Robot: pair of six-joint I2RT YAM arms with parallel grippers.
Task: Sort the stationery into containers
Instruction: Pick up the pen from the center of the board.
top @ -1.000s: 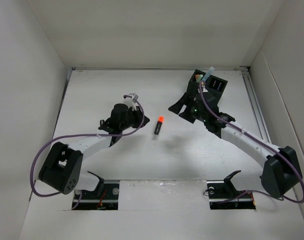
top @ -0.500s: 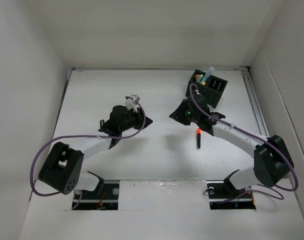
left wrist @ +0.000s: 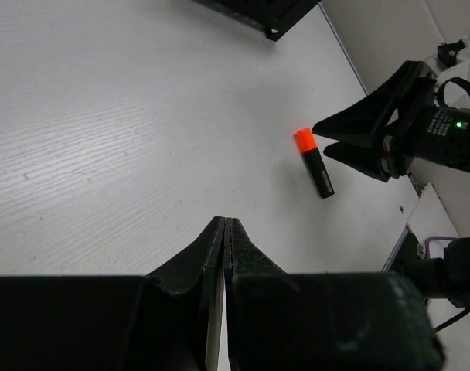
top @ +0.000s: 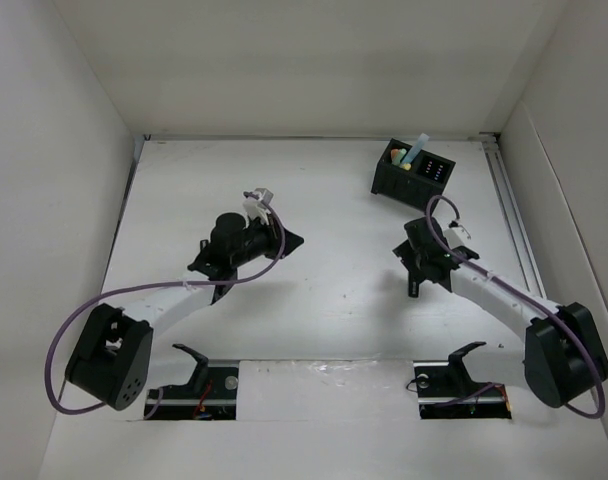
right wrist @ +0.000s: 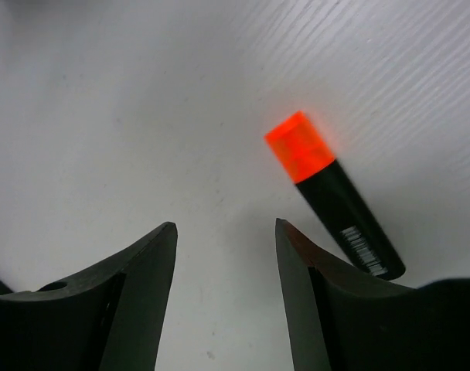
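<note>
A black marker with an orange cap (right wrist: 332, 193) lies flat on the white table, also seen in the left wrist view (left wrist: 312, 161). My right gripper (right wrist: 223, 226) is open and empty just above the table, with the marker outside its right finger (right wrist: 312, 286), beside it. In the top view the right gripper (top: 416, 270) covers the marker's cap. My left gripper (left wrist: 226, 220) is shut and empty at mid-table (top: 294, 241), well left of the marker. The black organiser box (top: 409, 170) stands at the back right with a pastel blue marker (top: 421, 148) sticking out.
White walls close in the table on the left, back and right. A rail runs along the right edge (top: 514, 220). The organiser's corner (left wrist: 270, 11) shows at the top of the left wrist view. The right arm (left wrist: 420, 131) sits close beyond the marker there.
The orange-capped marker went from mid-table to the right. My right gripper came away from the organiser, down and right to the marker. My left gripper barely moved.
</note>
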